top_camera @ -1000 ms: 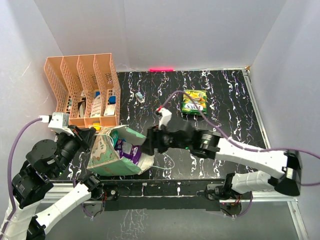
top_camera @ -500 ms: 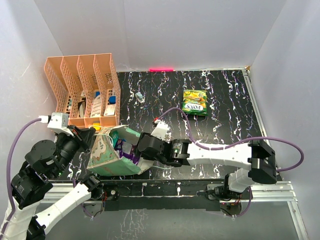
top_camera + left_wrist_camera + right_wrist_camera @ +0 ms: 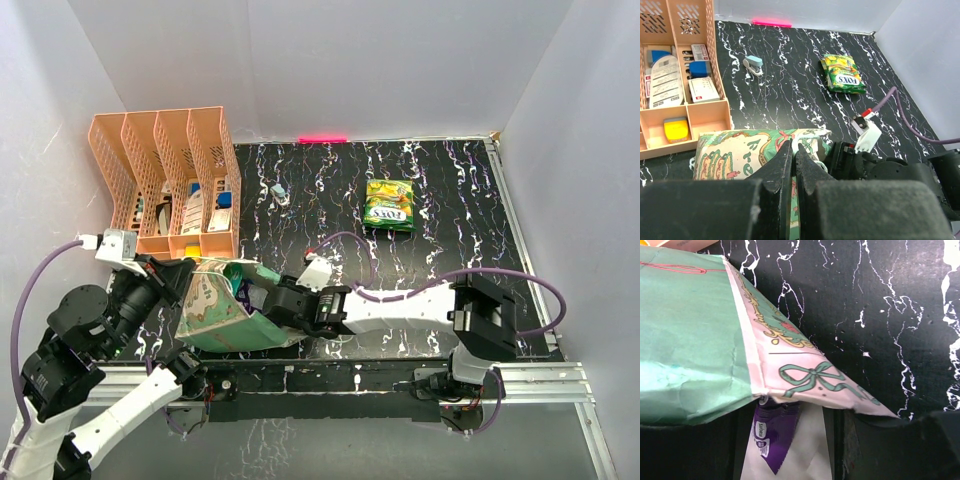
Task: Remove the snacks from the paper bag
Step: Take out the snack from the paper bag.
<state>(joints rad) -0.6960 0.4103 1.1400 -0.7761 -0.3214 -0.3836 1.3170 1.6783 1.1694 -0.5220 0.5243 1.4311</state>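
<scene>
The paper bag point(image 3: 222, 312) lies on its side at the near left, mouth to the right. My left gripper point(image 3: 795, 150) is shut on its upper rim by the string handle. My right gripper point(image 3: 262, 300) has its fingers inside the mouth. In the right wrist view the bag's cream flap point(image 3: 805, 371) hangs over the open right gripper point(image 3: 785, 445). A purple snack packet point(image 3: 771, 432) lies between the fingers on a pale sheet, with a gap to each finger. A green-and-yellow snack packet point(image 3: 390, 203) lies flat on the table at the far right. Other snacks are hidden.
An orange file rack point(image 3: 165, 180) with small items in its slots stands at the far left, just behind the bag. A small pale stapler-like thing point(image 3: 754, 63) lies beside the rack. The right arm's purple cable point(image 3: 500, 275) loops over the middle of the table.
My right arm has swung left and pushed its gripper into the bag's mouth, its jaws a little narrower. The left gripper has kept its hold on the rim.
</scene>
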